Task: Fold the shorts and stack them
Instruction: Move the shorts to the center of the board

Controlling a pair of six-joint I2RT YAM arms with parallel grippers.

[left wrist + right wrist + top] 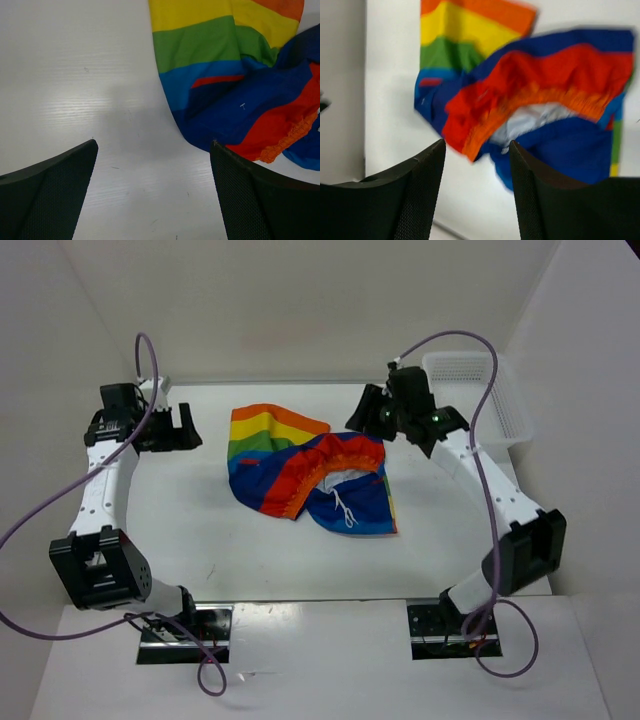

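The rainbow-striped shorts [305, 472] lie crumpled in the middle of the white table, waistband open with the white drawstring [343, 508] showing. They also show in the left wrist view [235, 75] and, blurred, in the right wrist view [530, 100]. My left gripper [185, 427] is open and empty, left of the shorts, its right fingertip [220, 150] near the blue edge. My right gripper [365, 416] is open and empty, above the shorts' far right corner.
A white plastic mesh basket [480, 390] stands at the back right, behind my right arm. Purple cables loop from both arms. White walls close in the table on the left, back and right.
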